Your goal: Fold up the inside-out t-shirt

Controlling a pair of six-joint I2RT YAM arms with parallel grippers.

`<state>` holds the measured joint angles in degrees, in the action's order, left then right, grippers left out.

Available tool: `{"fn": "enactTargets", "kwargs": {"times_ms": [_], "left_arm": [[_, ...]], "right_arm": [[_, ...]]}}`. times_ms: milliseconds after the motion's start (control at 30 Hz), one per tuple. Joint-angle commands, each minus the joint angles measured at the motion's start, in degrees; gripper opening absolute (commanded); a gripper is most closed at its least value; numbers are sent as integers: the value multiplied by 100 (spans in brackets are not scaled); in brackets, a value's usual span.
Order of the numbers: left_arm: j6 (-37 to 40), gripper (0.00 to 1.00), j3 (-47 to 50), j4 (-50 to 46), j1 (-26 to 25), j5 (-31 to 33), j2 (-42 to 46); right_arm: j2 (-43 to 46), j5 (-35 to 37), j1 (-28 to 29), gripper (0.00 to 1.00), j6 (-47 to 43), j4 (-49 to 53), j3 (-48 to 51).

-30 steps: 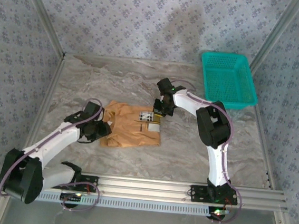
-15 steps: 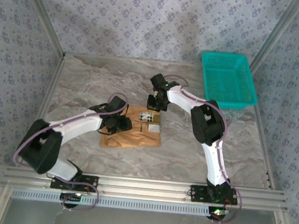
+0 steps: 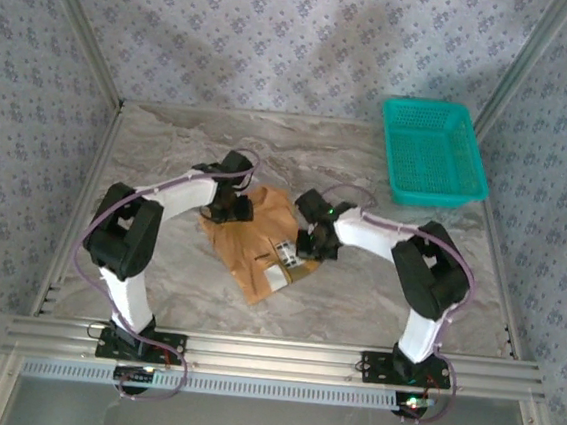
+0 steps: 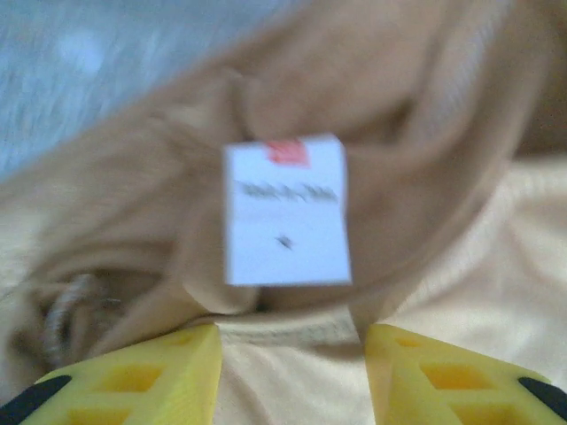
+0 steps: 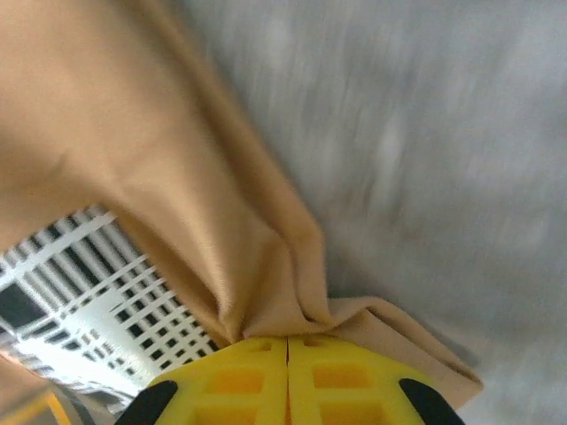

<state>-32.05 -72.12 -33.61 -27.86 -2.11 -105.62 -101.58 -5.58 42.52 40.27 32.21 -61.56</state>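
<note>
Two claws work opposite ends of the printed tan short-sleeved cloth t-shirt [image 3: 251, 260], which lies folded into a rough rectangle at the middle of the grey marbled tabletop [image 3: 168, 161]. Its long axis runs diagonally, from far-left toward near-right. The left claw [image 3: 232, 208] sits at the far-left end of that axis. In the left wrist view its yellow fingers [image 4: 124, 385] stand well apart with nothing between them but the collar seam, and the small white rectangular label [image 4: 285, 211] lies just beyond the gap. The right claw [image 5: 288, 367] is at the shirt's right-hand long edge, and its fingers are pressed together on a pinched ridge of tan fabric, with bare tabletop just to the right of it.

The right arm already has hold of an edge, and the cloth lies to its left. By my reading, any next fold or shift of the bundle would carry that edge leftward across the long axis, while the left claw could close on the collar directly beneath it.
</note>
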Motion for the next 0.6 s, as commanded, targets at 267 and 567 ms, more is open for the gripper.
{"fn": "enactTargets", "kwargs": {"times_ms": [267,567], "left_arm": [[627,47,-470,-807,504,-265,658],[664,53,303,-290,791,-947,761]], "right_arm": [[265,528,-55,52,-658,260,-1109],[-1779,267,-587,56,-1505,981,-3447]]}}
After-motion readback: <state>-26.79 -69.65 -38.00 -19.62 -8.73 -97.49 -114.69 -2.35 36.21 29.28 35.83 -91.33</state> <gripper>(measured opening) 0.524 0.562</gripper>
